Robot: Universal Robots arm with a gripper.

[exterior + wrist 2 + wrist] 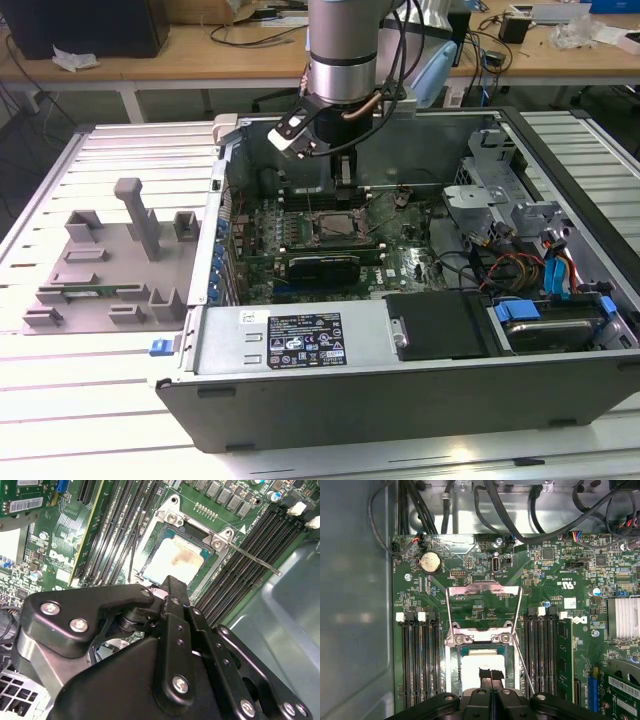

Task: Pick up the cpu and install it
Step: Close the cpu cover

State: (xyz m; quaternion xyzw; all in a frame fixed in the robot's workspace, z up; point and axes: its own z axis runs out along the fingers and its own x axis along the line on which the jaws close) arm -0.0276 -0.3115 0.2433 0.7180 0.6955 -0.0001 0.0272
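Your pincer (490, 675) hangs pressed together, pinching nothing, just over the cpu (175, 562), which lies flat in its socket (314, 230) (exterior view: pincer's six o'clock). The load frame (484, 586) stands open to admit it.

1. motherboard (470, 565) is green, with fine paler traces all over it
2. cpu (176, 562) has a shiny silver top with a brownish smudge in the middle and a thin teal rim
3. gripper (170, 585) is matte black, dotted with silver screw heads
4. memory slots (420, 665) are long black stripes with white clips
5. fixture blocks (110, 260) at the exterior view's left are plain grey, on a pale table (60, 400) with ribbed stripes
6. computer case (400, 400) is grey metal, with bright blue tabs (520, 310) at the exterior view's lower right
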